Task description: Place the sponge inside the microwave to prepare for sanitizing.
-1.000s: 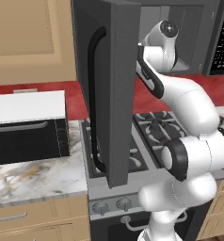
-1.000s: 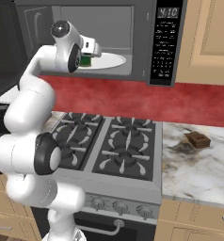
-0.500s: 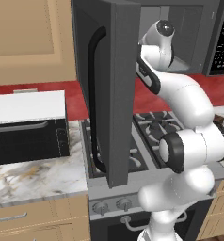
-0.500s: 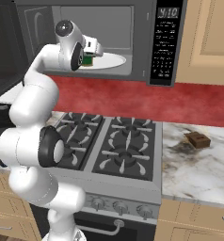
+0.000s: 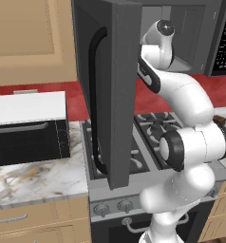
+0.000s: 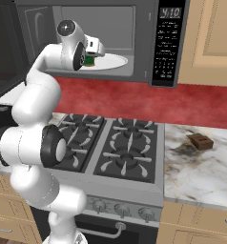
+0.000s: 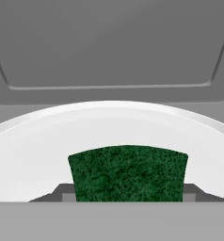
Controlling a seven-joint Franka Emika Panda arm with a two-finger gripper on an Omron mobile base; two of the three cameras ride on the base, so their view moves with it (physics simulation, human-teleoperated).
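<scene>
The microwave (image 6: 168,43) hangs over the stove with its wide door (image 5: 115,85) swung open, curved black handle (image 5: 93,95) facing out. My arm reaches into the cavity. My gripper (image 6: 90,59) is shut on the sponge (image 6: 89,61), just over the left part of the white round plate (image 6: 116,61). In the hand view the sponge's green top (image 7: 128,172) sits between the fingertips (image 7: 62,191), with the plate (image 7: 109,127) spread beneath and beyond it and the grey back wall behind. Whether the sponge touches the plate I cannot tell.
The open door juts out over the left of the stove (image 6: 110,143), close to my arm. A white-topped black oven box (image 5: 27,126) stands on the counter to the left. A small brown object (image 6: 200,141) lies on the marble counter at the right.
The hand with the sponge has edged slightly further into the microwave, over the plate. Nothing else has moved.
</scene>
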